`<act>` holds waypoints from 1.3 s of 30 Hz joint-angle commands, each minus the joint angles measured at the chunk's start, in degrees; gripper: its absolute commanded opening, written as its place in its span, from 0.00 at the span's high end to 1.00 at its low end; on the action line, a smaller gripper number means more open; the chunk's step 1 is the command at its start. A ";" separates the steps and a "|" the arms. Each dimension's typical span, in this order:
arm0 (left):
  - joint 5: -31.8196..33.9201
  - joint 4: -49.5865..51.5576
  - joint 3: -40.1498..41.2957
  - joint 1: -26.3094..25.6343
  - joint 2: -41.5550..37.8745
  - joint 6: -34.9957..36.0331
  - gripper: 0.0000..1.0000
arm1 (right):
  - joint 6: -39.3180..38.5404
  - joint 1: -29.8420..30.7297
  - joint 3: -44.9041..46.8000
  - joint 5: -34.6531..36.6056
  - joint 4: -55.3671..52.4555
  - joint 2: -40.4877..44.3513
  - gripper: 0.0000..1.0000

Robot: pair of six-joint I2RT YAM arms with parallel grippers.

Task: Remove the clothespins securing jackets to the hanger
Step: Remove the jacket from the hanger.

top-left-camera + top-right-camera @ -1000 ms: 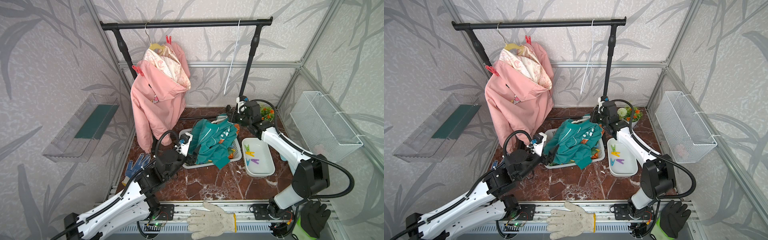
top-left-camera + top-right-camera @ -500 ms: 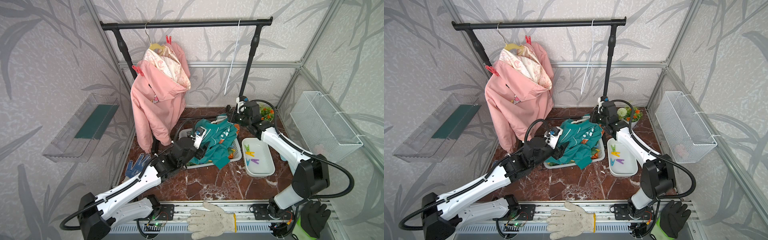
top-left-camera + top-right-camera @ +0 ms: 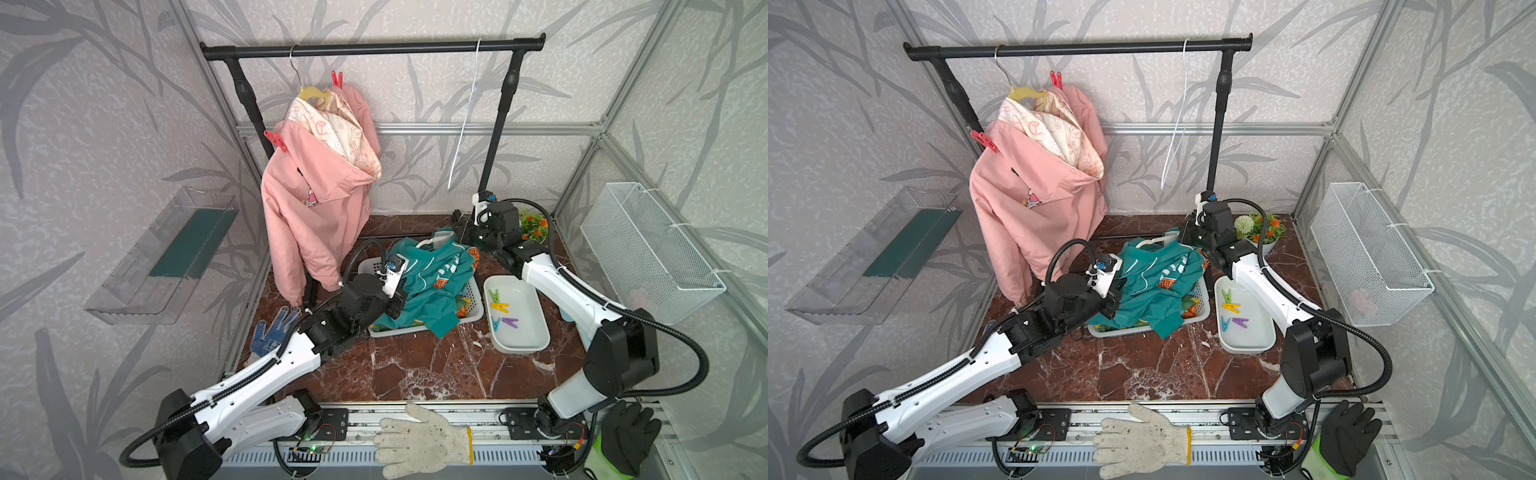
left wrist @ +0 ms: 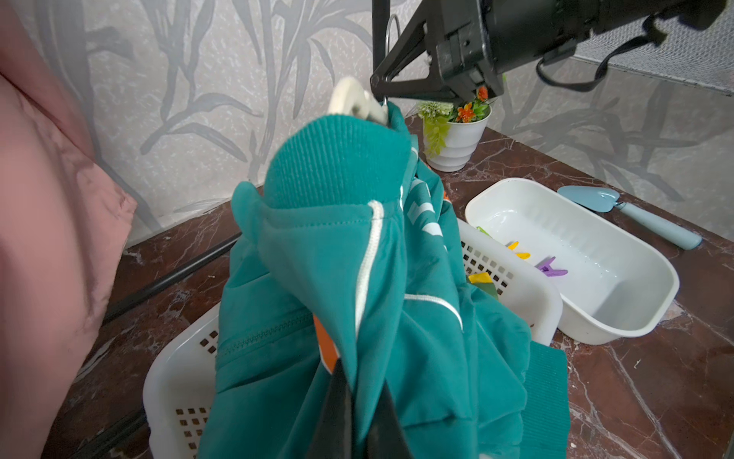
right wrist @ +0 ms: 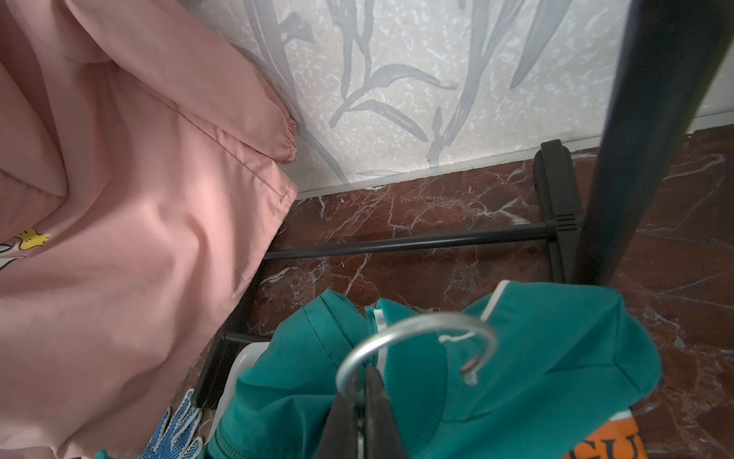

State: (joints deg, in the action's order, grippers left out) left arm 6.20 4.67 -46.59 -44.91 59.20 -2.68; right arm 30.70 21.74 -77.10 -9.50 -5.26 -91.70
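Lying in tray (image 3: 524, 337), four clothespins (image 3: 500, 307); two on jacket (image 3: 316, 208).

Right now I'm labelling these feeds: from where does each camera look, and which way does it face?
Top views: high in front, looking down and back at the rack; left arm, right arm show.
Left wrist: low over the basket, facing the flowerpot corner; left gripper pinches the teal jacket, right gripper beyond.
Right wrist: by the rack post, facing the pink jacket; right gripper clamps the hanger hook.
Shared: both wrist views show the teal jacket.
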 commanded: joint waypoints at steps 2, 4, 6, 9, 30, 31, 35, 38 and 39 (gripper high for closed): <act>3.07 1.22 1.42 0.64 -0.29 -1.63 1.00 | 1.95 -1.08 -2.75 1.44 0.86 -1.20 1.00; 4.20 1.29 1.04 1.16 0.99 -2.04 1.00 | 2.76 -1.03 -3.38 -0.08 1.28 -1.12 1.00; 4.31 1.66 0.22 1.69 2.32 -2.41 1.00 | 3.05 -0.79 -3.67 -0.91 1.55 -0.72 1.00; 4.58 2.03 -1.55 2.48 4.29 -2.68 1.00 | 2.54 0.29 -3.93 -1.29 1.37 0.02 1.00; 2.38 9.52 -9.78 3.59 -3.48 -2.05 0.27 | 6.59 3.05 -4.29 -3.85 5.25 -0.59 1.00; 2.70 9.83 -10.37 3.60 -3.86 -1.83 0.27 | 6.57 3.05 -4.29 -3.99 5.40 -0.52 1.00; 3.38 9.26 -11.74 4.09 -4.71 -0.79 0.23 | 6.27 3.08 -4.55 -4.69 5.48 -0.40 1.00; 1.20 9.17 -13.36 5.70 -3.90 -0.13 0.24 | 6.34 3.21 -4.64 -5.56 5.90 -0.48 1.00; -0.40 9.39 -14.12 6.56 -3.21 -0.13 0.23 | 6.31 3.30 -4.73 -5.85 6.08 -0.53 1.00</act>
State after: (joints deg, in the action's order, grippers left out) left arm 7.40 12.62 -58.35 -39.86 55.13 -3.60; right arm 36.97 24.40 -79.66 -13.19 -2.63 -92.68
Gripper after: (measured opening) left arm 0.765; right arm 0.056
